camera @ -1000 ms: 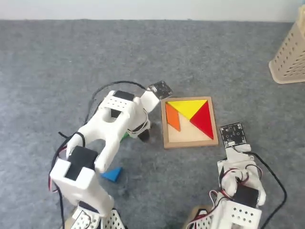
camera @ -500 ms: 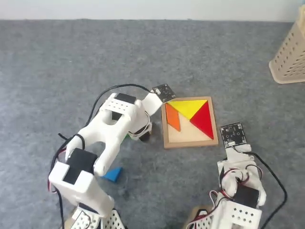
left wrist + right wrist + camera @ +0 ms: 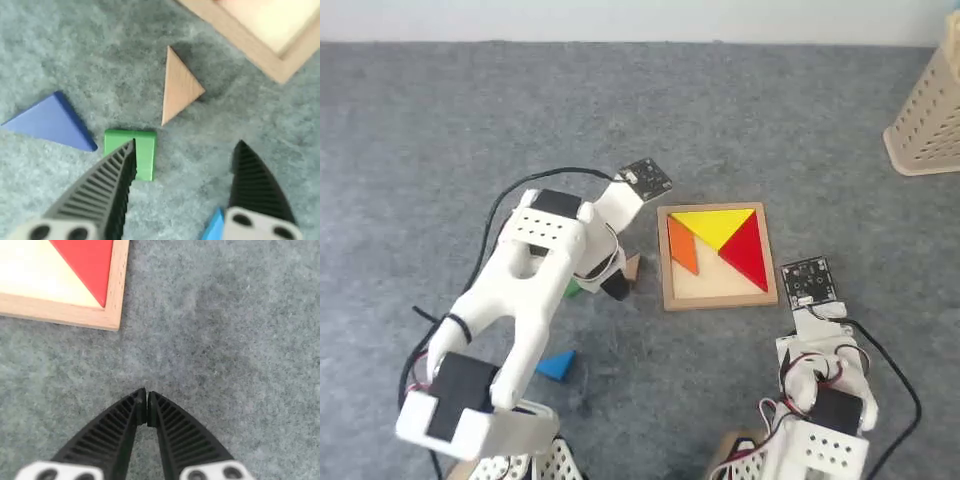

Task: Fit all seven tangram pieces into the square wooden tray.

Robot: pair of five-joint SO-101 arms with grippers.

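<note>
The grey, felt-like tabletop point(image 3: 440, 130) fills nearly the whole high view. The white left arm point(image 3: 520, 290) runs from the lower left of that frame up toward its centre. Its pincer point(image 3: 186, 147) hangs open, jaws well apart, just left of the tray. The right arm point(image 3: 820, 400) sits folded at the lower right, its pincer point(image 3: 147, 392) closed on nothing, the ribbed tips meeting over bare felt near the tray's corner. A cream perforated basket point(image 3: 930, 110) stands at the upper right edge.

The square wooden tray point(image 3: 720, 302) lies right of centre, a pale board with a raised light-wood rim. Three pieces lie flat inside it. A large yellow triangle point(image 3: 718, 225) lies along the top side, a large red triangle point(image 3: 748, 255) along the right side, and an orange parallelogram point(image 3: 682, 245) against the left side. The lower part of the board is bare.

The other pieces lie on the felt to the tray's left. In the left wrist view a dark blue triangle point(image 3: 50, 122) sits at middle left. A plain wood-coloured triangle point(image 3: 179, 89) lies near the tray's corner. A green square point(image 3: 145, 155) lies below it, partly overlapped by one pincer finger point(image 3: 117, 175). A light blue piece point(image 3: 215, 227) peeks out at the bottom edge. In the high view a light blue triangle point(image 3: 557, 365) lies at lower left beside the arm.
</note>
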